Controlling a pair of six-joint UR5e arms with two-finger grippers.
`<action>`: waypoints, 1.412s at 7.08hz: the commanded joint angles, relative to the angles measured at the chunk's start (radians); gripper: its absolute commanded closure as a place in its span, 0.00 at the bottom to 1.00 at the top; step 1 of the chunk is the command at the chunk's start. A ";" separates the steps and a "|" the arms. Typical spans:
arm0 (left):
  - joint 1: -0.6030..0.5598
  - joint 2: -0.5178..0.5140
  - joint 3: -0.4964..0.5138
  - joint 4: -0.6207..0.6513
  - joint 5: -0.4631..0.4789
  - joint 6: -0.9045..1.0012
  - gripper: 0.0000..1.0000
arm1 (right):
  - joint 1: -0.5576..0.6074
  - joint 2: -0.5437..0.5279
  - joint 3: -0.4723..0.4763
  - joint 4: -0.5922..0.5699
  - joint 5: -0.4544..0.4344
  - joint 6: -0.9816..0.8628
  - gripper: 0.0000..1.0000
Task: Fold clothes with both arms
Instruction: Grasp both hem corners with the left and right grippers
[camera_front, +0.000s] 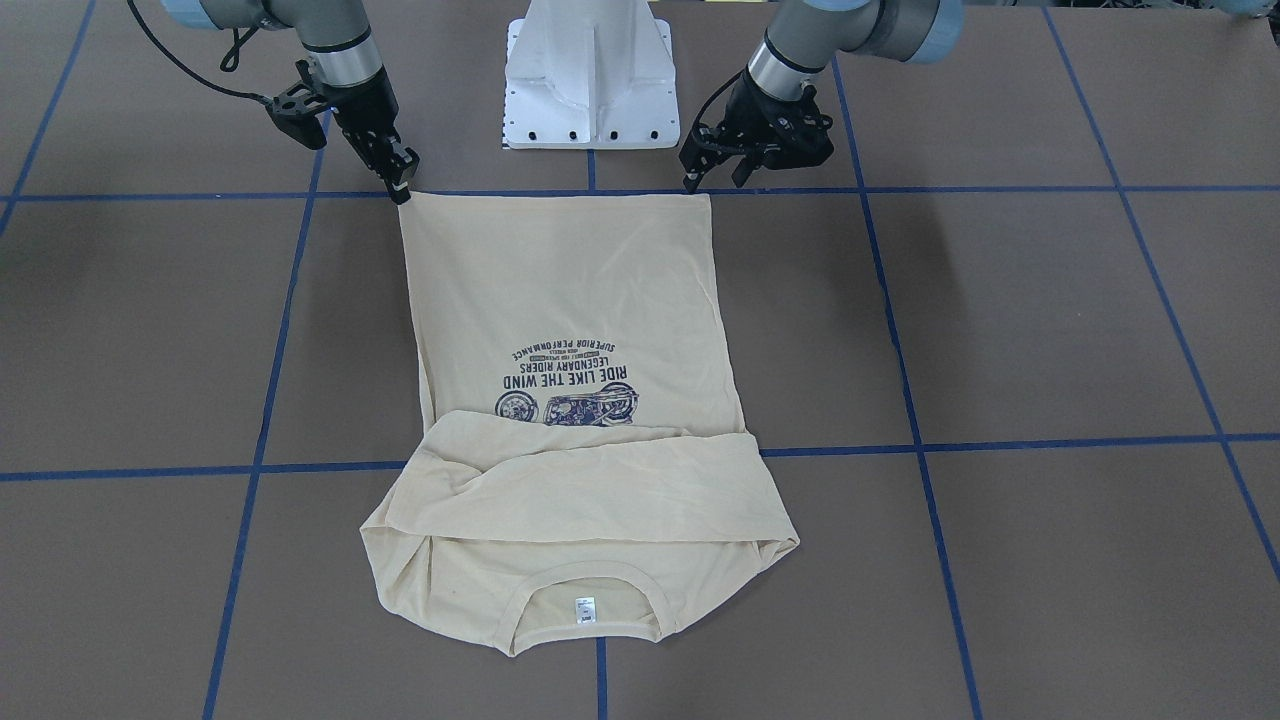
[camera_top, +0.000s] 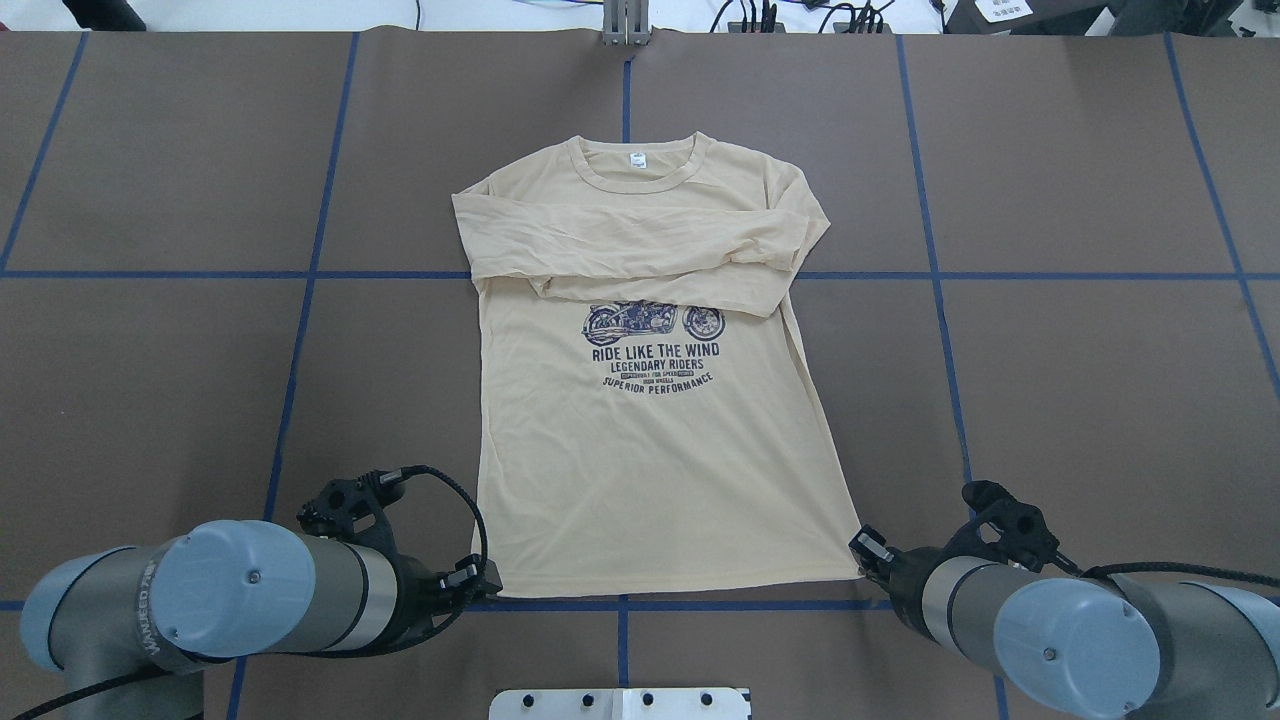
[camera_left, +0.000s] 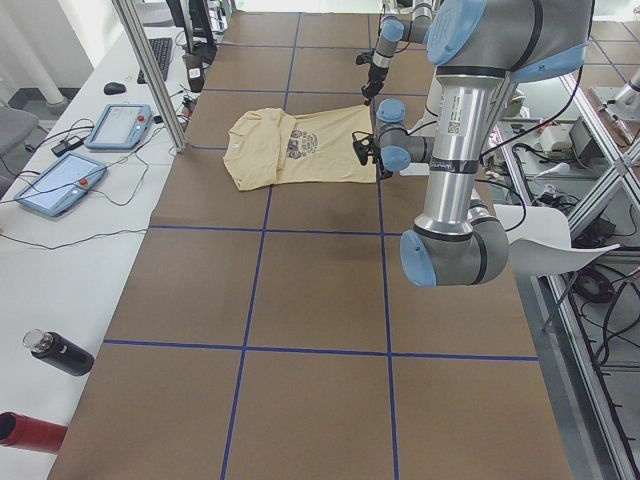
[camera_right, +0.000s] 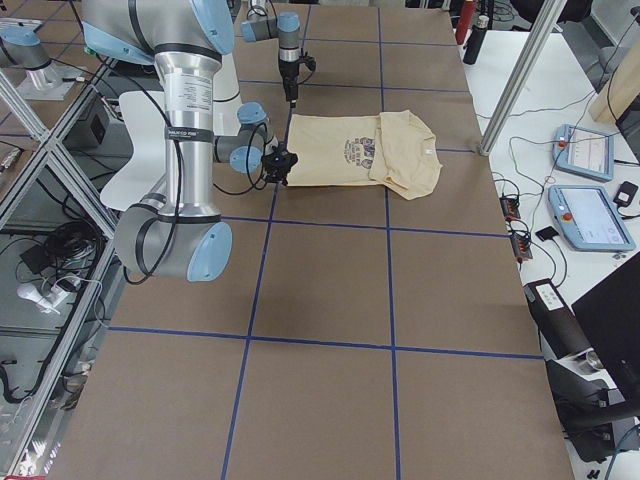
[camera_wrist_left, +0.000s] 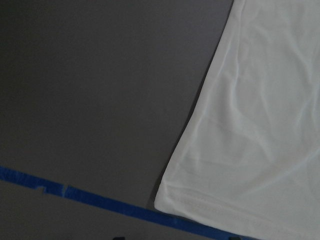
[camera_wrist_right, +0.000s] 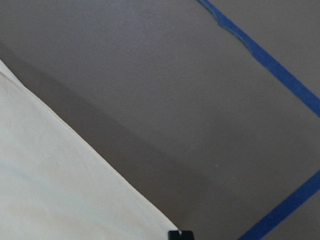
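The pale cream-yellow shirt (camera_top: 650, 450) lies flat on the table, print up, with both sleeves folded across the chest and the collar away from the robot. It also shows in the front view (camera_front: 570, 330). My left gripper (camera_front: 715, 178) hovers just behind the shirt's left hem corner with its fingers spread, open and empty; the left wrist view shows that corner (camera_wrist_left: 170, 200) lying flat. My right gripper (camera_front: 402, 188) has its narrow tip down on the right hem corner, fingers together and seemingly pinching the shirt's edge (camera_wrist_right: 75, 190). Two fingertips show there.
The brown table (camera_top: 160, 400) is marked with blue tape lines. The white pedestal base (camera_front: 590, 80) stands between the arms, close behind the hem. Tablets and bottles lie on the side bench (camera_left: 60, 185), off the mat.
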 joint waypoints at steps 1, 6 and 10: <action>0.020 -0.010 0.010 0.010 0.020 -0.021 0.30 | 0.000 -0.003 0.004 0.000 0.000 -0.001 1.00; -0.018 -0.054 0.084 0.010 0.059 -0.061 0.32 | 0.002 -0.010 0.007 0.000 0.002 -0.001 1.00; -0.017 -0.076 0.113 0.012 0.056 -0.075 0.38 | 0.000 -0.009 0.007 0.000 0.000 -0.001 1.00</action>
